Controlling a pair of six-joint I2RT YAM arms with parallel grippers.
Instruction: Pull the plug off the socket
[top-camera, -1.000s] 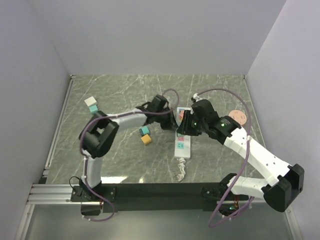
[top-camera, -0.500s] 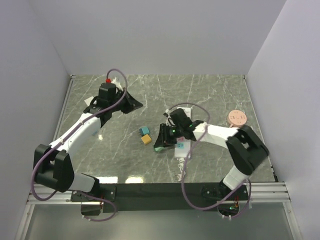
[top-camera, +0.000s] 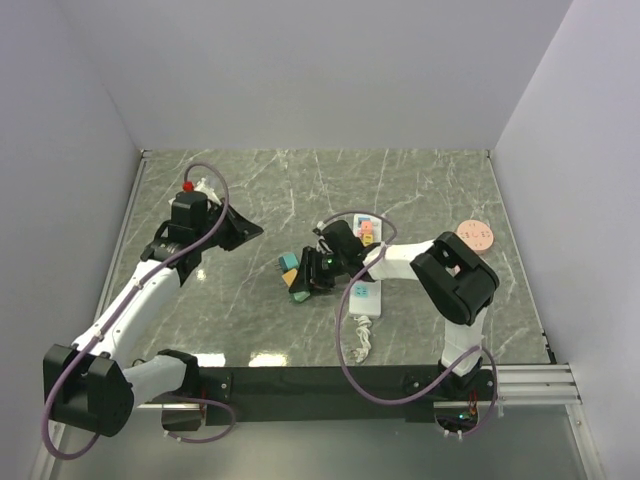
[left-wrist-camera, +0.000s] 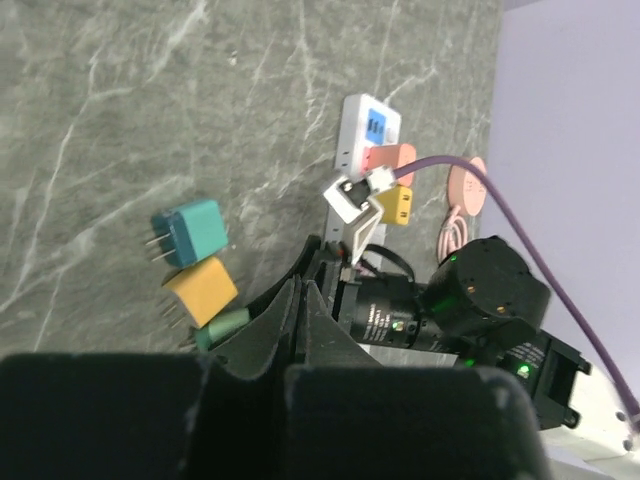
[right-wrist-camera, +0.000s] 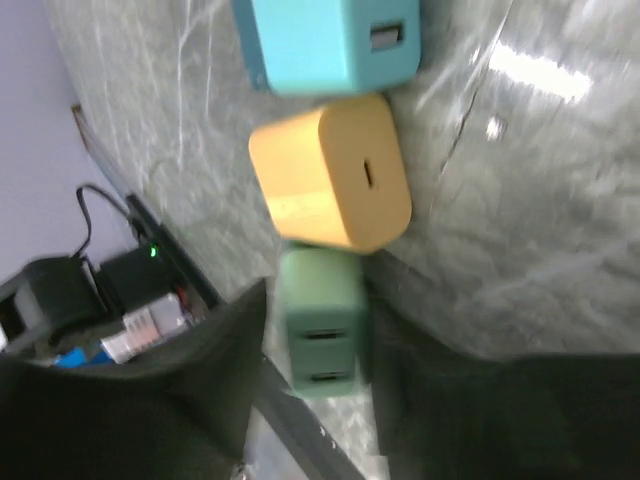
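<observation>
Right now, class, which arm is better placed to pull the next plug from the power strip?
Right, probably: the right hand is beside the socket, and it has just released the green plug. The left hand is shut and well off to the left.

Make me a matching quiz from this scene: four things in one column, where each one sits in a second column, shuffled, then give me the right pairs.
Things
1. teal cube-shaped plastic plug
2. yellow cube-shaped plastic plug
3. green plastic plug
4. pink round disc

Places
A. between the jaws of the right gripper
B. alone near the right edge of the grey marble-patterned table
C. lying between the other two plugs
D. at the end of the plug row, farthest from the right gripper

Pairs: 1-D, 2-C, 3-A, 4-B
</observation>
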